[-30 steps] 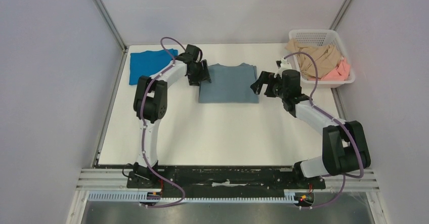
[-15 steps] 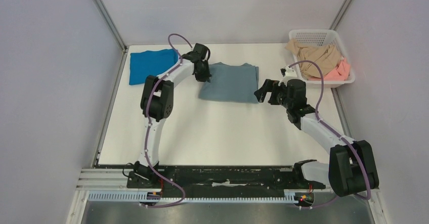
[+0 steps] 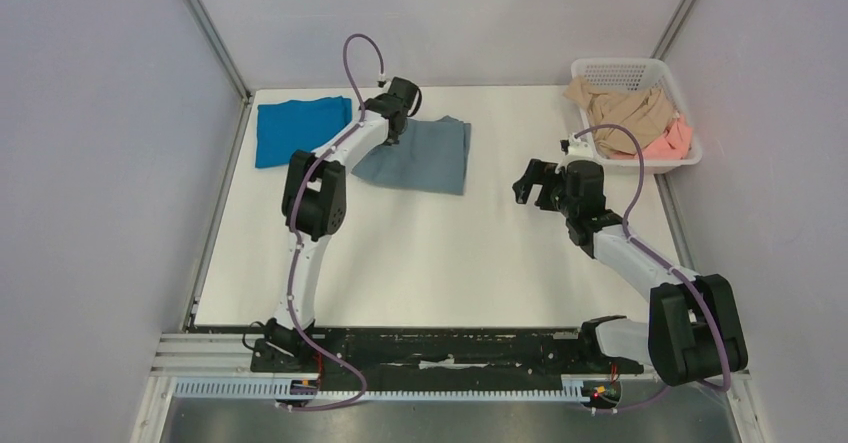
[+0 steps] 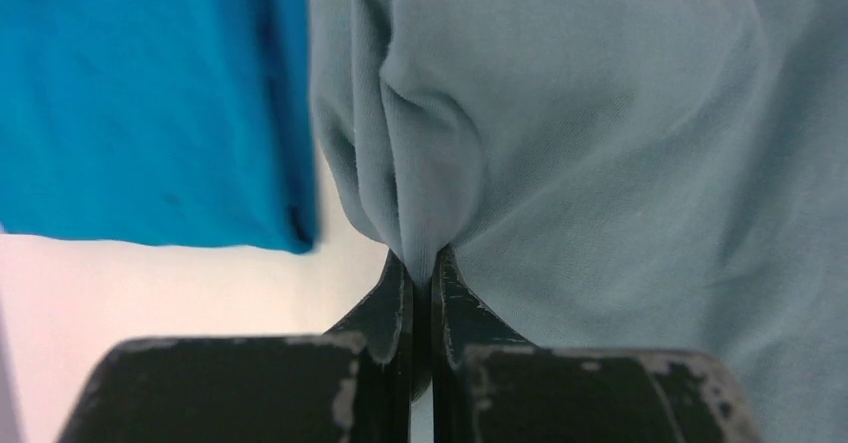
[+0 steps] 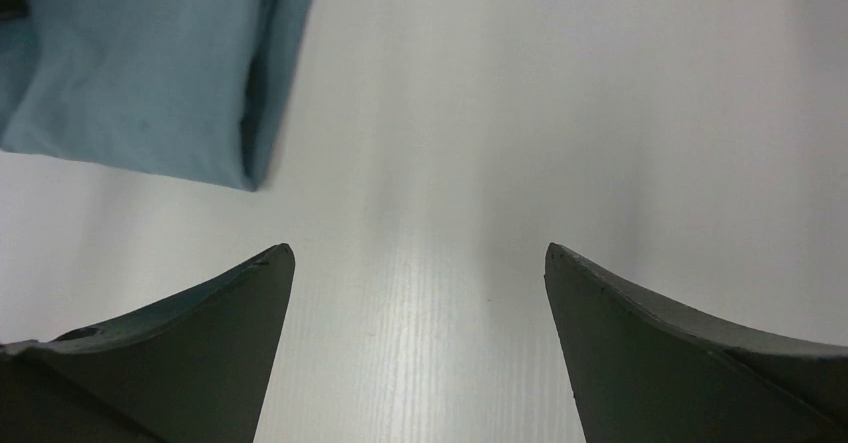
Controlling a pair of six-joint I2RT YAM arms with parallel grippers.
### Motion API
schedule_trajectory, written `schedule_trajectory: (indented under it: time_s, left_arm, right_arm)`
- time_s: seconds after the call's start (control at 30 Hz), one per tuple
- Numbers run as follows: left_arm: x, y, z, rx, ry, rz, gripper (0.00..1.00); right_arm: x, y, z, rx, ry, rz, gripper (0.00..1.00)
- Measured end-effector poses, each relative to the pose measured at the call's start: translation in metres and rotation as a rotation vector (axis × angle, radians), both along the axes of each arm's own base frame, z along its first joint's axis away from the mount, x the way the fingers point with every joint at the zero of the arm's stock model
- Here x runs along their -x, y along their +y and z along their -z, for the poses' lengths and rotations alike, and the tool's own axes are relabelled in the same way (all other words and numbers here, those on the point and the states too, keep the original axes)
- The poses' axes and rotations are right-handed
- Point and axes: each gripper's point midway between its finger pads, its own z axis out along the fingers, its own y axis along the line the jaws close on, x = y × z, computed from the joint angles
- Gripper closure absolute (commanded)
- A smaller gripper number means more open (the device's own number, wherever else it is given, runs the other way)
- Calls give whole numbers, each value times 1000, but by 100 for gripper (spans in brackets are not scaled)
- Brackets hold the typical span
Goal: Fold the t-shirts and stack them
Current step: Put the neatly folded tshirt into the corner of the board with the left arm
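Slippage looks possible: left gripper (image 4: 421, 263) pinches one thin fold of grey-blue shirt (image 3: 425, 158), upper centre (right gripper (image 5: 420, 251) gapes, empty).

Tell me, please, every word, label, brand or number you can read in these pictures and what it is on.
None: no view holds any readable text. The grey-blue t-shirt, the bright blue t-shirt and the white basket show no print, label or number.
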Motion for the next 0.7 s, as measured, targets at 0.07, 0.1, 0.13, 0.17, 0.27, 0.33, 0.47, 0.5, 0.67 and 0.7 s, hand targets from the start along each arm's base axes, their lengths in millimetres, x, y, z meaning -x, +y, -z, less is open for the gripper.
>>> schedule_trajectory:
  time_s: [0.07,0.1,0.13,0.17,0.27,0.33,0.47,0.5,0.67,0.7]
  left_arm:
    - [-6,17,-11,-60,-17,0,98]
    - [-11,26,-18,-86,-28,-1,98]
    - [-17,33,-26,-102,-45,-6,98]
    - [-23,41,-34,-121,-63,-12,98]
    - [-37,62,-60,-178,-112,-19,98]
    - [-46,75,-79,-222,-148,-25,98]
    - [-54,94,-107,-303,-195,-37,98]
    - [-55,96,-113,-314,-204,-38,98]
    - [-58,105,-143,-373,-241,-33,98]
    - [-59,106,-150,-381,-250,-31,98]
  right_arm:
    - [0,-7,4,21,8,35,2]
    - [1,-11,7,32,13,51,2]
    - [1,-14,8,41,15,64,2]
    - [1,-16,9,50,16,73,2]
    - [0,-21,9,68,15,97,2]
    - [0,-24,9,78,13,110,2]
    - [-1,-27,10,87,12,120,2]
    - [-1,-27,10,88,12,121,2]
    - [-1,-29,14,96,23,130,2]
    - [0,-30,15,99,27,133,2]
